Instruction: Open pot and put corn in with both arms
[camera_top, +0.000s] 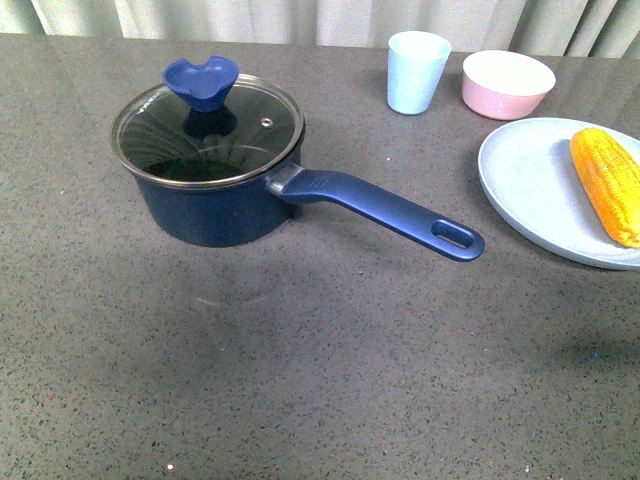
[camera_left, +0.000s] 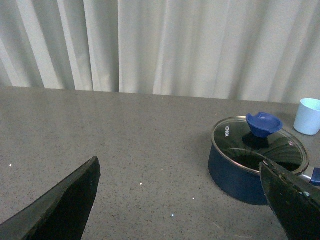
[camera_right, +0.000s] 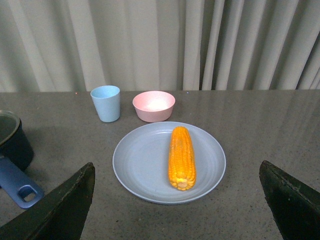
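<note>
The navy pot (camera_top: 215, 205) stands on the grey table at the left, its glass lid (camera_top: 207, 128) with blue knob (camera_top: 202, 82) closed on it and its long handle (camera_top: 385, 210) pointing right. The yellow corn (camera_top: 607, 183) lies on a pale blue plate (camera_top: 530, 180) at the right edge. Neither arm shows in the front view. In the left wrist view my left gripper (camera_left: 182, 200) is open over bare table, with the pot (camera_left: 235, 172) beside one finger. In the right wrist view my right gripper (camera_right: 177, 200) is open, short of the corn (camera_right: 181, 157) on the plate (camera_right: 140, 160).
A pale blue cup (camera_top: 416, 72) and a pink bowl (camera_top: 507, 84) stand behind the plate, near the table's far edge. Light curtains hang behind the table. The grey tabletop (camera_top: 300, 360) stretches in front of the pot.
</note>
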